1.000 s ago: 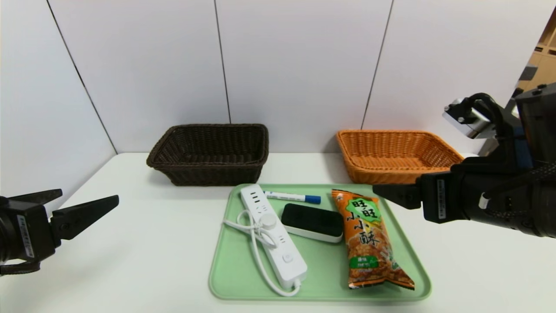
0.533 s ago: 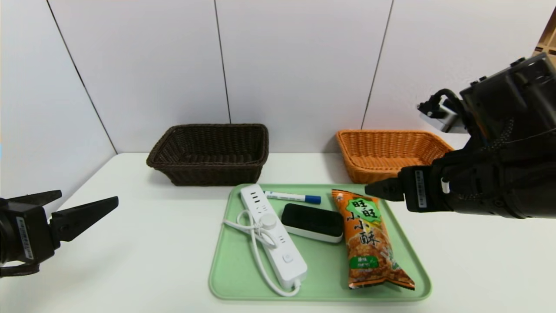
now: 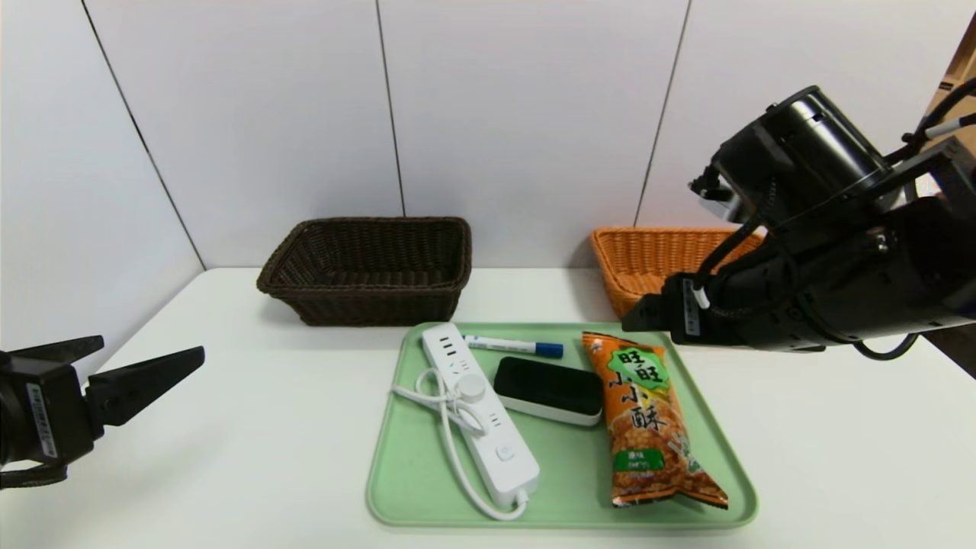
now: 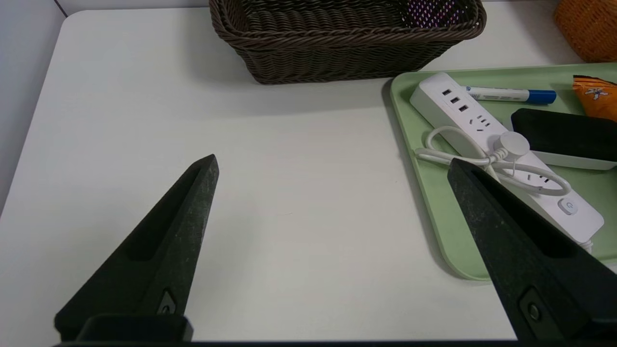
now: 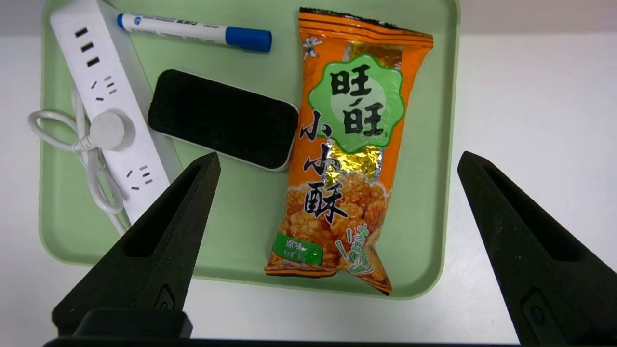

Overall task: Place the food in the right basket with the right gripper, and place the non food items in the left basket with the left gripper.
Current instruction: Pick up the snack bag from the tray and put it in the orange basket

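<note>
The food, a long orange snack bag, lies on the right side of a green tray. Beside it lie the non food items: a white power strip, a black-topped eraser and a blue-capped marker. My right gripper hangs open above the bag, pointing down at it, with nothing held. My left gripper stands open over bare table left of the tray. The dark brown left basket and the orange-tan right basket stand at the back.
The right arm's black body hides the right part of the orange basket in the head view. White wall panels rise close behind both baskets. Bare white table lies between the left gripper and the tray.
The right arm has swung left and upward and tipped its gripper down over the tray's right side, now covering more of the orange basket. The left gripper has stayed put.
</note>
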Robot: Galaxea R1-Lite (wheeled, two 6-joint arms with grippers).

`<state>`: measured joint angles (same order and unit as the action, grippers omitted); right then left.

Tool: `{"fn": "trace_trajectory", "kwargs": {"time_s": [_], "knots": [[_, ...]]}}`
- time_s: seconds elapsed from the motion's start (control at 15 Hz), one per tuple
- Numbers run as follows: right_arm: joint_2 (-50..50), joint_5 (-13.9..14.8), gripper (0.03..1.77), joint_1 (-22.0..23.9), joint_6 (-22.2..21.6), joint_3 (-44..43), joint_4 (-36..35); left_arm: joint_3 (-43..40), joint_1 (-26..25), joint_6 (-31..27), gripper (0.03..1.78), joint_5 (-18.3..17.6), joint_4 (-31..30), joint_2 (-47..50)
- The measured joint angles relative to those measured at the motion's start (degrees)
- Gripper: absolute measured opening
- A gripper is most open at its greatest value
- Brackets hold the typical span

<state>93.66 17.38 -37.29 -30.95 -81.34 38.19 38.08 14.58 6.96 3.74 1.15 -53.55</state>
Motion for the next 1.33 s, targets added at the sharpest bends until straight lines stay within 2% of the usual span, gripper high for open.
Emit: {"fn": "trace_trajectory", "kwargs": {"time_s": [0.67,0.8,0.93,1.33], "knots": [[8.3,-0.9,1.70,0.2,-8.2,-7.9,10.6,0.0,0.0,0.1,1.69,0.1,0.0,0.4],[9.1,-1.8,1.70,0.3,-8.5,-8.6,10.7,0.0,0.0,0.1,1.69,0.1,0.1,0.5],[9.5,-4.5,1.70,0.8,-8.1,-8.7,10.8,0.0,0.0,0.1,1.69,0.2,0.1,0.7],[10.6,-5.2,1.70,3.1,-7.0,-8.1,10.8,-0.9,0.0,0.0,1.69,0.2,0.0,1.1]]}}
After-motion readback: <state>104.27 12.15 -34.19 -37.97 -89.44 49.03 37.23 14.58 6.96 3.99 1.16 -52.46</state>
